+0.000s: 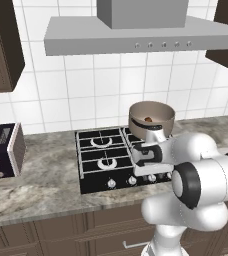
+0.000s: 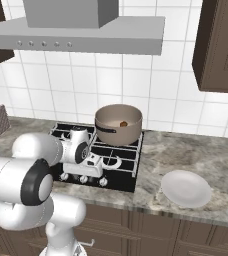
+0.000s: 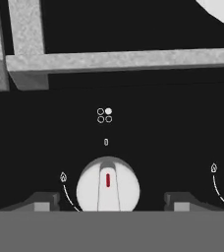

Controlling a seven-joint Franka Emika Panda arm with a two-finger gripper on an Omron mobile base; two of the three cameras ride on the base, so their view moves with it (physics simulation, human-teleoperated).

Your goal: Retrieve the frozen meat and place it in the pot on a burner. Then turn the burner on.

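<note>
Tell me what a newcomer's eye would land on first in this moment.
The big white arm, bent low over the front of the black cooktop. Next, the tan pot on the back right burner, with the small reddish-brown frozen meat already inside. In the hand view, a silver knob with a red mark sits centred between the spread fingers, not yet gripped.

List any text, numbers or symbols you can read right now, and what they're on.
"0": on the black cooktop, just above the knob.
Four-circle burner diagram, one filled: cooktop, above the "0".
Flame symbols: cooktop, beside each dial arc.
Red line: on the knob, pointing at "0".
Toaster front marks: too small to read.
</note>
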